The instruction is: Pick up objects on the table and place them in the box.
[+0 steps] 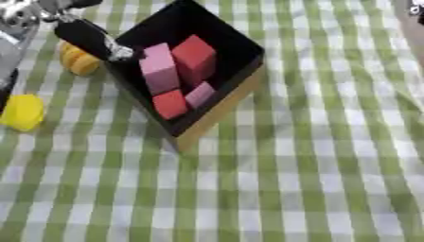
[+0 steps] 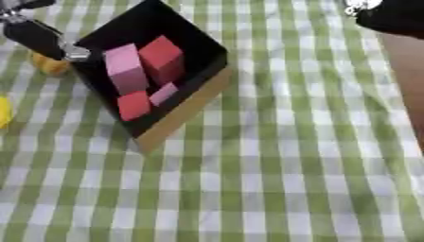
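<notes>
We find the left hand [image 1: 87, 38] entering from the table's far left corner, its black fingers reaching down to the left wall of the box [image 1: 217, 109]; we cannot tell whether they are curled or straight. Just beside them, outside the box, lies an orange object [image 1: 79, 60], partly hidden behind the fingers. The box sits askew on the checked tablecloth [image 1: 314, 179] toward the far left, holding two red blocks [image 1: 195, 54] and two pink blocks [image 1: 160, 68] packed together. A yellow object [image 1: 23, 111] rests at the table's left edge, well apart from the box. A dark shape [image 2: 393, 16] at the far right corner is part of the right hand.
</notes>
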### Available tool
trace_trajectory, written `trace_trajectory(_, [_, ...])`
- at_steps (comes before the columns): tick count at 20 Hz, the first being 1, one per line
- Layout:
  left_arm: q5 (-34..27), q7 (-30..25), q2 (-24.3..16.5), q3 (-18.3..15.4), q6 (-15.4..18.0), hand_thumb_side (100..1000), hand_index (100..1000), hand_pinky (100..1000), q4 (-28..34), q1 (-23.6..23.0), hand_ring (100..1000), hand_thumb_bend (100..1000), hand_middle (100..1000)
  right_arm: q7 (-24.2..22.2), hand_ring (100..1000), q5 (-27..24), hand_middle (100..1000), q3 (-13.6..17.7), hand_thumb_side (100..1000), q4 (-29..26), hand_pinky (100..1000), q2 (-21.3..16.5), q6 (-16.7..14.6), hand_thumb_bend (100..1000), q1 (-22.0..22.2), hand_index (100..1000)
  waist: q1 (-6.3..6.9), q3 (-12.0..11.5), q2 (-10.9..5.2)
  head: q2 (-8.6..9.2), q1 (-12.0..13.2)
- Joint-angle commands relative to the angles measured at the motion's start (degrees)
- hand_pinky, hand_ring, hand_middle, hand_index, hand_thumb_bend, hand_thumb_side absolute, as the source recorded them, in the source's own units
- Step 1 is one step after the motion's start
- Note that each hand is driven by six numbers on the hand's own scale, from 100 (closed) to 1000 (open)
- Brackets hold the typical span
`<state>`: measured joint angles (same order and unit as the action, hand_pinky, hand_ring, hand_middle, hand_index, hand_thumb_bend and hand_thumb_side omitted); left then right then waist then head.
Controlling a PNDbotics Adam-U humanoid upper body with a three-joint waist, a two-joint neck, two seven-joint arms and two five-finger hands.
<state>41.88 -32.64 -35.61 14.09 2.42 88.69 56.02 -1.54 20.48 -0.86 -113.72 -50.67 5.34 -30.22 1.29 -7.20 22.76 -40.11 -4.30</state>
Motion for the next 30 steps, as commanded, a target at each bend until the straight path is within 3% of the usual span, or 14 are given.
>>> trace_trajectory(1, [-2.7, 0.9, -5.19, -2.91, -1.76, 529, 881, 923, 5.29, -1.3, 882, 516, 819, 0.59, 698, -0.52, 605, 1.24, 461, -0.87, 786, -1.22, -0.07, 100, -0.33, 848, -0.21, -0.31, -2.04, -1.16, -0.36])
trace_trajectory(6, [-4.64, 0.09, -10.05, -4.5, -3.44, 523, 883, 925, 8.85, -5.58, 889, 520, 822, 1.29, 699, -0.61, 606, 1.79, 453, -0.87, 787, -1.4, -0.35, 100, 0.32, 848, -0.79, -0.88, -2.64, -1.74, -0.61])
trace_trajectory(13, [-5.87, -3.49, -15.16, -3.33, -3.31, 507, 880, 928, 9.79, -9.82, 902, 558, 840, 2.24, 700, -0.31, 607, 2.66, 454, -0.87, 787, -1.55, -0.16, 100, 1.75, 848, -1.51, -1.12, -2.67, -1.6, -0.84])
trace_trajectory(30, [-6.83, -5.86, -19.47, -2.59, -4.46, 502, 882, 925, 7.19, -17.64, 902, 592, 841, 2.23, 701, -0.42, 608, 2.58, 457, -0.87, 788, -0.78, 0.06, 100, 1.87, 848, -3.04, -1.35, -2.82, -1.23, 0.39])
